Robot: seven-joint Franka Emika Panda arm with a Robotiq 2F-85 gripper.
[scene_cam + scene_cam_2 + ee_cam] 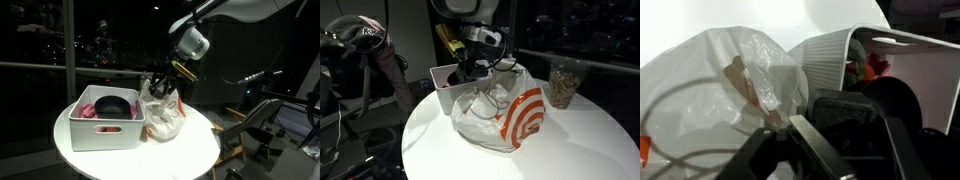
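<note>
Tool (470, 72) at bag (505, 118) top; jar (563, 85) only in ext. view.

A crumpled white plastic bag (720, 90) fills the left, lying on the white table (750, 14) just beside a white bin (825, 60). Inside the bin lie a dark round thing (895, 100) and something red (876, 66). The tool (830, 150), dark and blurred, shows along the bottom edge.
</note>
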